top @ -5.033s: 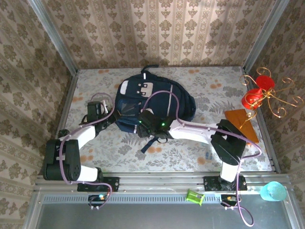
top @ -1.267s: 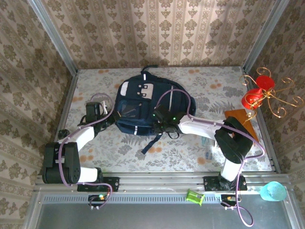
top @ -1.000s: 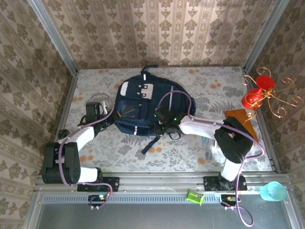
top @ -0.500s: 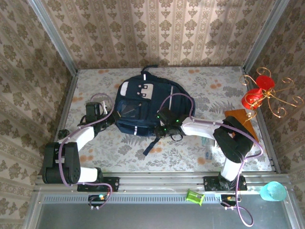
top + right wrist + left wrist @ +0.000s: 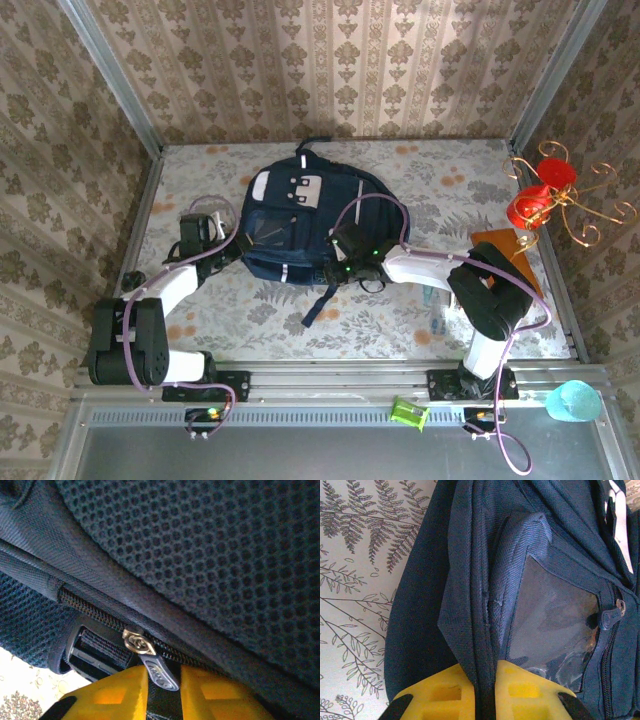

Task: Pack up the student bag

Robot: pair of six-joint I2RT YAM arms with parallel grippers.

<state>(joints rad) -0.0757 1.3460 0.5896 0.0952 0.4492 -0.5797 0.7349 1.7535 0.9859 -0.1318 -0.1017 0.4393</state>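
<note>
From my station I see the student bag (image 5: 300, 220) lying flat, front side up, in the middle of the flowered table (image 5: 450, 200), its top handle toward the far wall and a loose strap (image 5: 316, 304) trailing toward the arms. It is dark navy fabric with grey stripes down the front, and it carries a white-and-grey patch (image 5: 290, 186) near the top. The patch is too small on my overhead feed for me to read any mark on it. On the left wrist feed the bag (image 5: 470, 580) shows a clear plastic window pocket (image 5: 555, 630) with a zip beside it. The left gripper (image 5: 234, 246) is at the bag's left edge, and its yellow fingers (image 5: 445, 692) are pressed narrow on a fold of the navy cloth. The right gripper (image 5: 333, 266) is at the bag's lower right side. On its own feed I see honeycomb mesh (image 5: 225, 540) above a zip line and a black buckle (image 5: 95, 652) at the left. A grey zip pull (image 5: 159, 672) hangs from a metal slider down into the thin gap between the right fingers (image 5: 215, 695), which are nipped onto it. Any lettering on the pull is too blurred for me to make out.
</note>
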